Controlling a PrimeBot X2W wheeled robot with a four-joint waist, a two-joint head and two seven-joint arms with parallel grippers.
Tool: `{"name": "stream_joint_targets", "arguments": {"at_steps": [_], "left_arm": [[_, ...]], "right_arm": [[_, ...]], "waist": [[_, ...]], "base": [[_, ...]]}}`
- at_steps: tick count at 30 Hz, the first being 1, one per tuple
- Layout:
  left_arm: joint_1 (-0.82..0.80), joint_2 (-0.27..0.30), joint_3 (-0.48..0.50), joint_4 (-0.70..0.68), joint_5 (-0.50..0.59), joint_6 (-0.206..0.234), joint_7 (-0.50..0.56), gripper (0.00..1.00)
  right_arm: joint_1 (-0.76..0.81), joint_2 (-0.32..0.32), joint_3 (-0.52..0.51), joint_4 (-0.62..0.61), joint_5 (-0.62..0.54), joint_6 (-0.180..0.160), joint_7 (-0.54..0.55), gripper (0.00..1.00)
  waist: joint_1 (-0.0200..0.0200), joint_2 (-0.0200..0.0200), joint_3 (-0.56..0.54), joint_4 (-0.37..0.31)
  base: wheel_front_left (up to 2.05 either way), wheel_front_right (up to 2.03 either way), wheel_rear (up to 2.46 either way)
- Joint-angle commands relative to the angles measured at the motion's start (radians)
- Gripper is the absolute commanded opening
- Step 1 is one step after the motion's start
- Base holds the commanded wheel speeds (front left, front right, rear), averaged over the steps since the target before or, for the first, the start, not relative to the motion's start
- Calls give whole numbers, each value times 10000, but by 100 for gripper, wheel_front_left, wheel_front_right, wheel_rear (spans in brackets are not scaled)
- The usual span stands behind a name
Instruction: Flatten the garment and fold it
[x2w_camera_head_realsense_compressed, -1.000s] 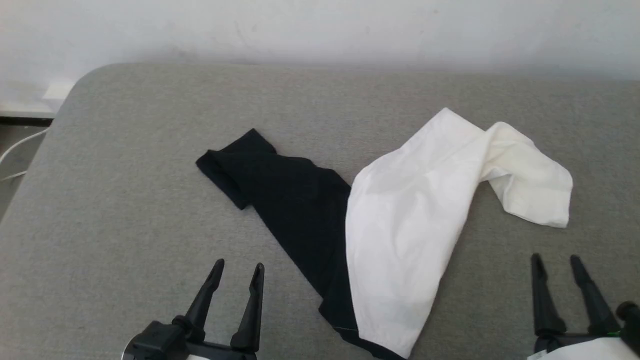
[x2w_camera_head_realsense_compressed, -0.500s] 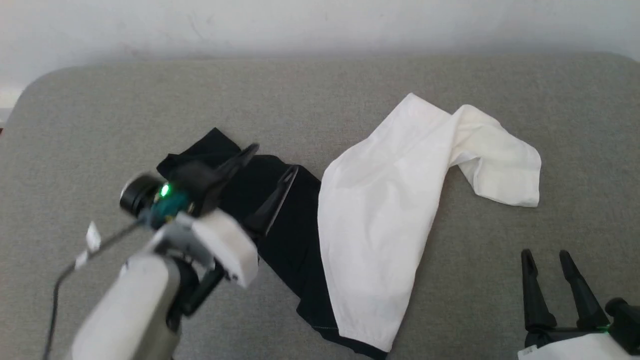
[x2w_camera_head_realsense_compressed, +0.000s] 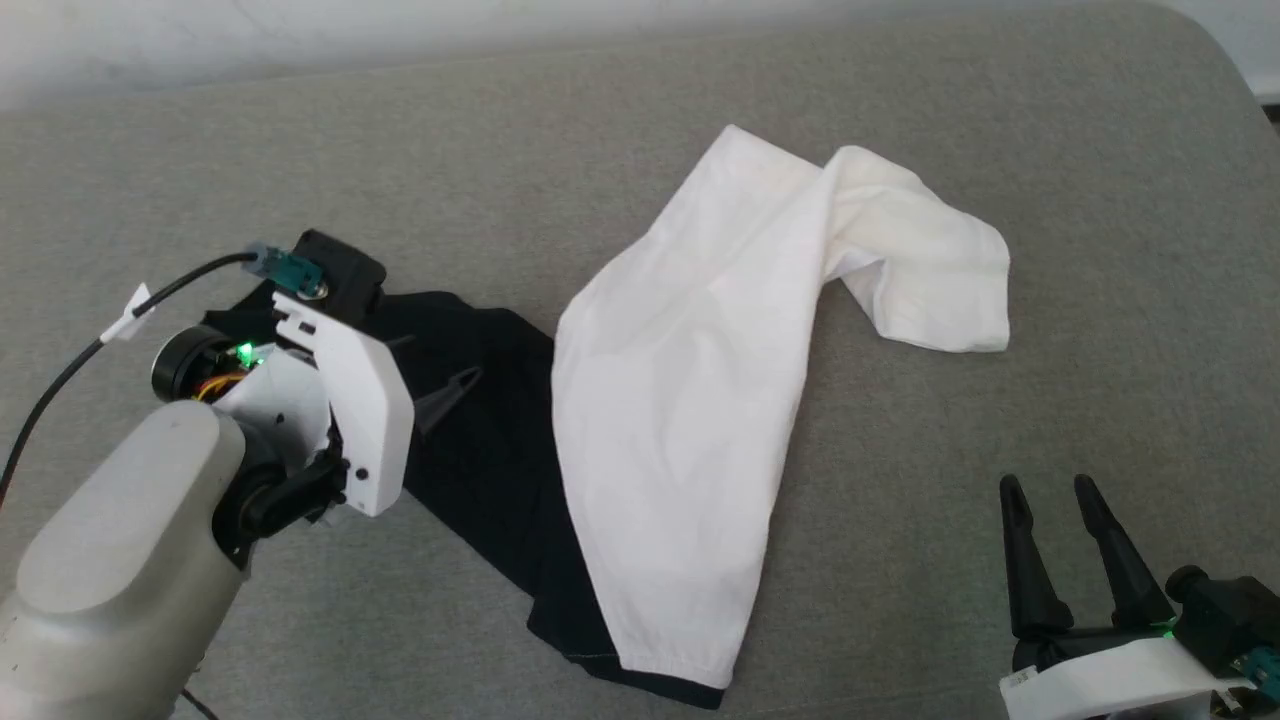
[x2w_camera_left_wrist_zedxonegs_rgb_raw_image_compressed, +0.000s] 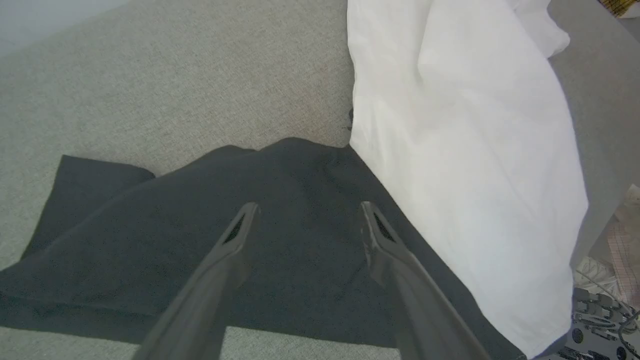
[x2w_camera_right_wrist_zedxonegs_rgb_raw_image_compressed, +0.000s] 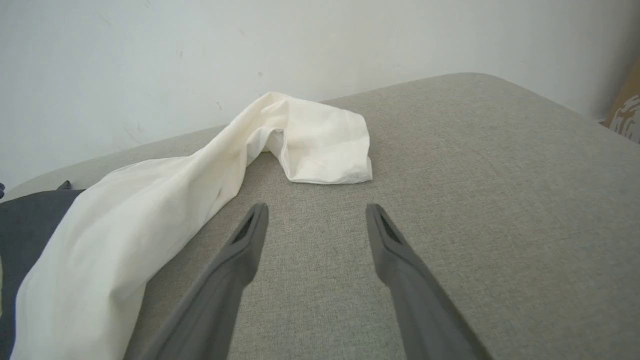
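Note:
The garment lies crumpled on the grey padded surface (x2w_camera_head_realsense_compressed: 1100, 250). Its white body (x2w_camera_head_realsense_compressed: 690, 380) runs diagonally from the far right, where one end is folded over (x2w_camera_head_realsense_compressed: 930, 280), toward the near middle. A black sleeve part (x2w_camera_head_realsense_compressed: 480, 450) spreads out from under its left side. My left gripper (x2w_camera_left_wrist_zedxonegs_rgb_raw_image_compressed: 307, 207) hovers open just above the black cloth (x2w_camera_left_wrist_zedxonegs_rgb_raw_image_compressed: 300, 250), holding nothing; in the head view one of its fingers (x2w_camera_head_realsense_compressed: 450, 388) shows past the white wrist housing. My right gripper (x2w_camera_head_realsense_compressed: 1047, 490) stands open at the near right, apart from the garment (x2w_camera_right_wrist_zedxonegs_rgb_raw_image_compressed: 150, 220), over bare surface.
A pale wall (x2w_camera_right_wrist_zedxonegs_rgb_raw_image_compressed: 200, 60) runs behind the surface. The surface's rounded right corner (x2w_camera_head_realsense_compressed: 1220, 60) is at the far right. A black cable (x2w_camera_head_realsense_compressed: 60, 360) trails from my left wrist. Floor clutter (x2w_camera_left_wrist_zedxonegs_rgb_raw_image_compressed: 600, 305) lies past the near edge.
My left arm moved in from the lower left and swung over the black sleeve, fingers now pointing down at it. The camera has shifted, so the garment sits further left. The right gripper moved a little and sank slightly.

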Motion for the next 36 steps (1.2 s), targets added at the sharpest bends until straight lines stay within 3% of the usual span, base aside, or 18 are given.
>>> {"name": "stream_joint_targets", "arguments": {"at_steps": [1,10,11,12,13,20,27,36], "left_arm": [[111,82,-50,93,34,-65,-71,100],[478,-387,-835,1406,815,-38,-958,100],[461,-431,-936,1497,867,-43,-1086,44],[437,-453,-1019,1592,893,-49,-1216,7],[408,-454,-1104,1674,906,-53,-1333,0],[285,-320,-1499,2016,274,-64,-2161,0],[81,165,-688,1713,-1004,-51,-2350,0],[1466,837,495,1015,-2372,791,-2768,0]], "right_arm": [[-155,22,15,14,31,-7,-65,100],[-321,22,9,27,94,-7,-98,100],[-347,22,-3,20,93,-7,-78,100],[-375,22,-17,1,82,-7,-55,100],[-402,22,-42,-28,61,-7,-36,100],[-460,22,-254,-112,-81,-7,124,100],[-274,22,-364,-116,-60,-7,253,100],[-112,22,-373,4,-15,-7,361,100]], "waist": [[-2,-1,361,-358],[-2,-1,641,-454],[-2,-1,660,-435],[-2,-1,676,-410],[-2,-1,689,-381],[-2,-1,484,-69],[-2,-1,47,404],[-2,-1,-242,895]], "base": [[0,0,0],[0,0,0],[0,0,0],[0,0,0],[0,0,0],[0,0,0],[0,0,0],[0,0,0]]}}
